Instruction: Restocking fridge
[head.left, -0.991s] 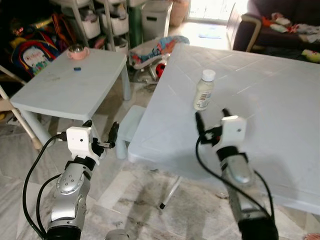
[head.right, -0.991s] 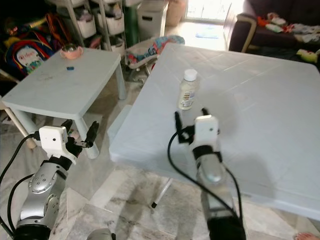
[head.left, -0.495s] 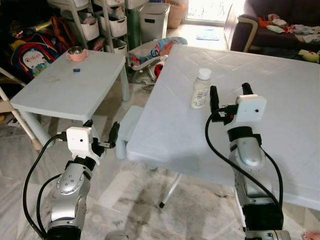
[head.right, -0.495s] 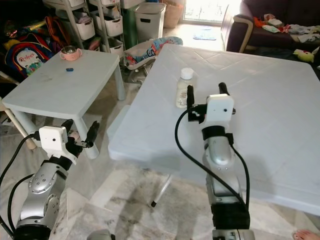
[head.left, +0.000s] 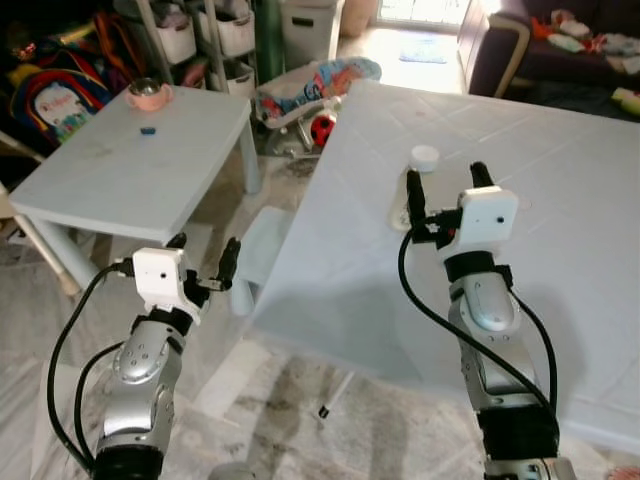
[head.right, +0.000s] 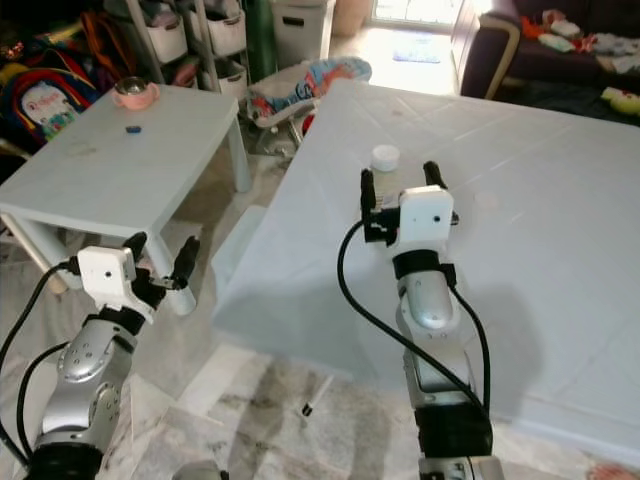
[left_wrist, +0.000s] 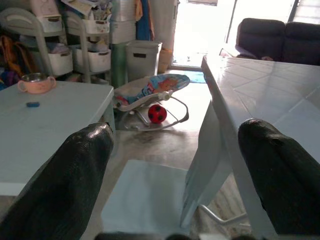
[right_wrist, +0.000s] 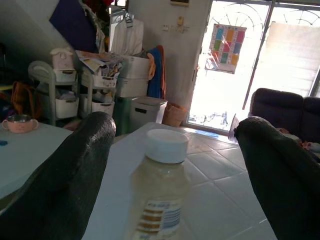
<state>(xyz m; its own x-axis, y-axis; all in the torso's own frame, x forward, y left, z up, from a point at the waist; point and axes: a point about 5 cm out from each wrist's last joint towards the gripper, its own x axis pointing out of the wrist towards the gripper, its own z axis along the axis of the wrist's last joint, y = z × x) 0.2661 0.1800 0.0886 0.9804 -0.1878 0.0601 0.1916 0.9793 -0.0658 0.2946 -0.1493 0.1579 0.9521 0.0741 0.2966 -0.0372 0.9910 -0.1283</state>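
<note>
A small pale bottle (head.left: 418, 180) with a white cap stands upright on the big white table (head.left: 560, 230). My right gripper (head.left: 443, 185) is open just in front of it. In the right wrist view the bottle (right_wrist: 157, 195) sits between the two black fingers (right_wrist: 75, 185), which do not touch it. My left gripper (head.left: 204, 258) is open and empty, held just above table height between the two tables.
A low white side table (head.left: 130, 160) stands at the left with a pink cup (head.left: 147, 94) and a small blue piece (head.left: 147, 129). Storage shelves, a backpack (head.left: 50, 100), a baby bouncer with a red ball (left_wrist: 156, 114) and a dark sofa (head.left: 560, 50) lie beyond.
My right gripper has risen and advanced over the table until its fingers flank the bottle. The head view has shifted slightly. The left arm has stayed put.
</note>
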